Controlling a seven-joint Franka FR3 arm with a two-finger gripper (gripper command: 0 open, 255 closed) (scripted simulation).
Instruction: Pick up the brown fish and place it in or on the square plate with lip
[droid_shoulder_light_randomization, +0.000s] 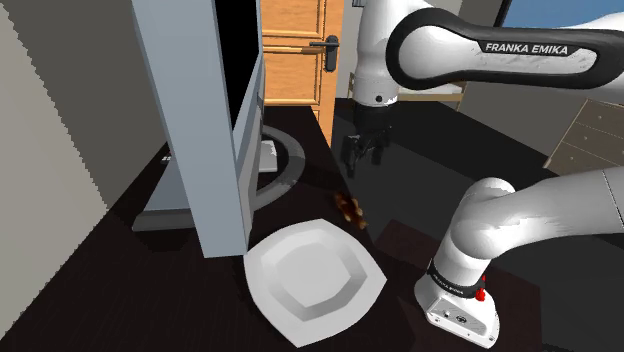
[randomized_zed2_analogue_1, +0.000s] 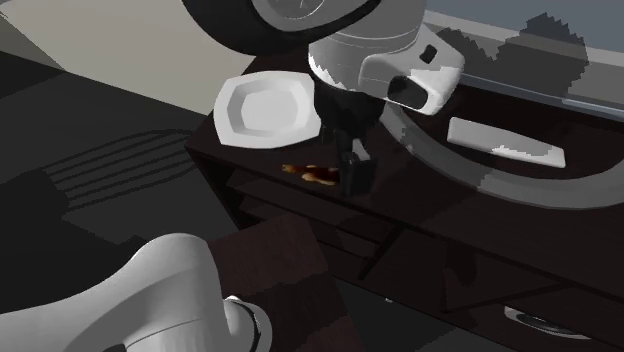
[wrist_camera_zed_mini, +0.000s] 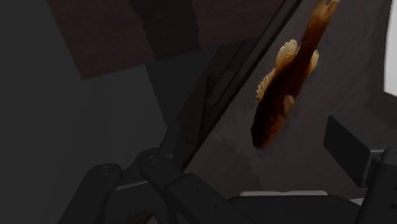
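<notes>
Just ahead of the parted, empty jaws lies the brown fish (wrist_camera_zed_mini: 291, 79), untouched.

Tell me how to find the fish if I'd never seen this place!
Find the dark table holding a white square plate. Near the plate's corner lies the fish: small, brown with orange fins, while its neighbours are white or grey.

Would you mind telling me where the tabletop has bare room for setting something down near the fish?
The white plate is bare inside. Dark tabletop lies free between the plate, the brown fish and the monitor's round base. It gets crowded at the fish, where the open end effector hangs close by, and against the monitor.
</notes>
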